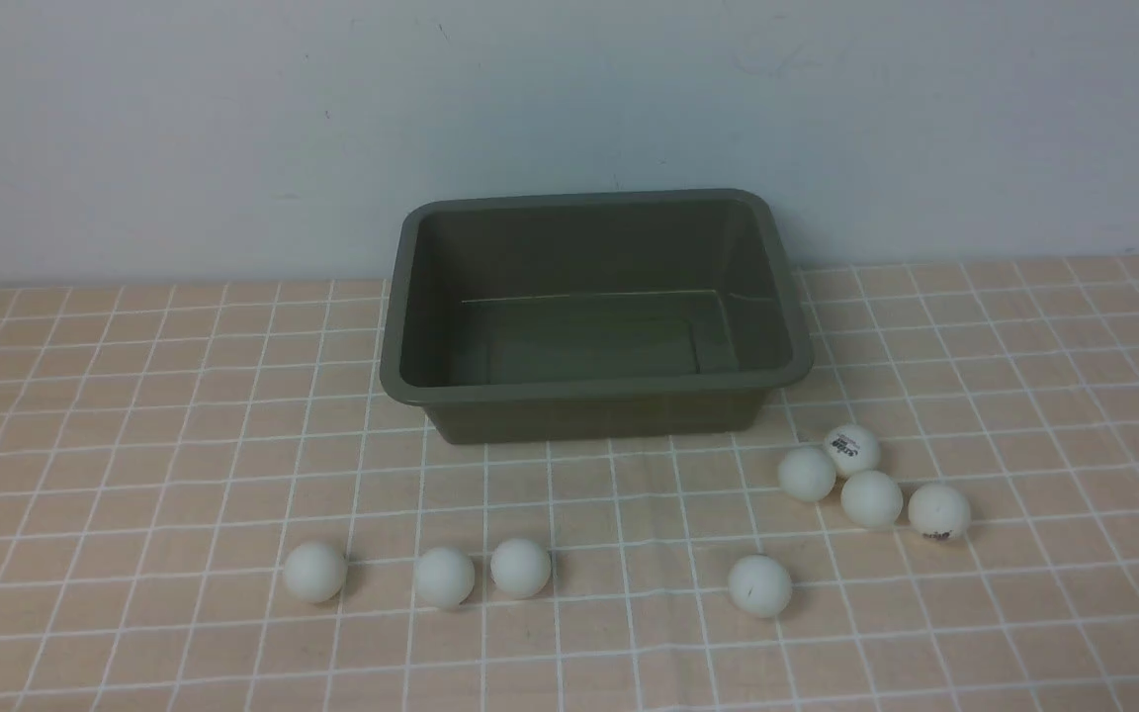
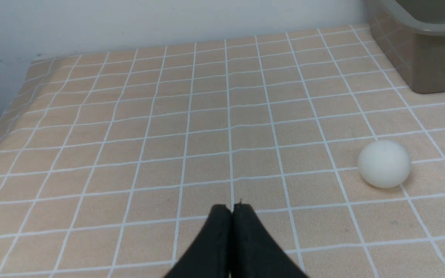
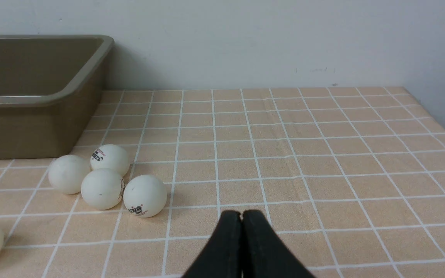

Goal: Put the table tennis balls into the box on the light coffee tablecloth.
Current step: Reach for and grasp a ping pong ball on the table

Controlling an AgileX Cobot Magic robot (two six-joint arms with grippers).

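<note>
Start from the table tennis balls (image 1: 871, 497): eight, all loose on the light coffee tablecloth (image 1: 134, 445) in front of the empty box (image 1: 594, 384), four clustered right, three spread left, one between. Open the left gripper (image 2: 232, 210) and right gripper (image 3: 242, 216), both clenched on nothing. Probably best: take outlying balls first, descend from above, close gently, avoid nudging neighbours. Beyond: flat gridded cloth, plain pale wall (image 1: 233, 129).

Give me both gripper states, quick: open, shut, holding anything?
Left gripper: shut, holding nothing.
Right gripper: shut, holding nothing.
</note>
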